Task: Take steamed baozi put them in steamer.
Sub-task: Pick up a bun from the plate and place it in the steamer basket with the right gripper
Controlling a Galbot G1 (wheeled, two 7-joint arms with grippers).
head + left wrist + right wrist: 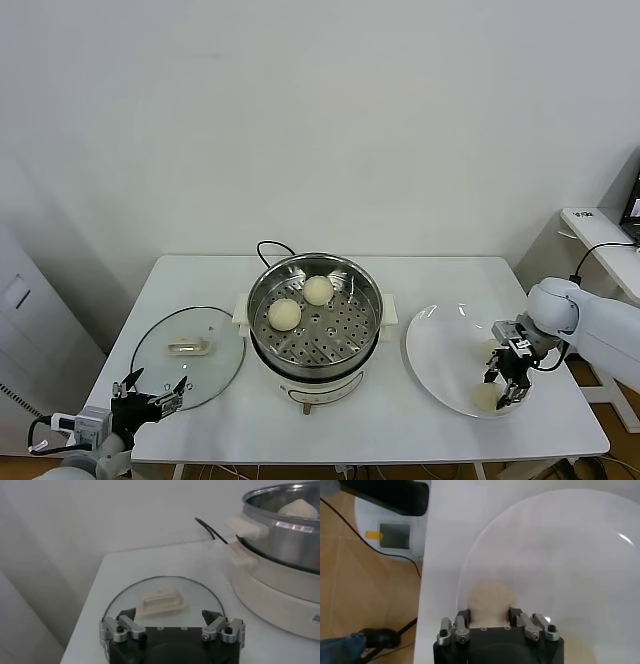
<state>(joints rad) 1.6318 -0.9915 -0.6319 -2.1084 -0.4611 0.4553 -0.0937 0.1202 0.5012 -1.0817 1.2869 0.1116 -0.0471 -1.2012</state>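
The steamer (315, 322) stands mid-table with two baozi (284, 313) (318, 290) on its perforated tray. On the white plate (440, 345) to its right, my right gripper (505, 385) reaches down over the plate's near right part. In the right wrist view its fingers (462, 617) press both sides of a cream baozi (490, 597) resting on the plate (560, 555). That baozi (486, 398) peeks out below the fingers in the head view. Another baozi (491, 347) lies beside the wrist, partly hidden. My left gripper (150, 395) waits open at the front left, by the lid's near edge.
A round glass lid (188, 357) with a white handle (162, 601) lies flat left of the steamer (280, 545). A black cord (270, 246) runs behind the pot. The plate sits close to the table's right and front edges. A side table (600, 230) stands further right.
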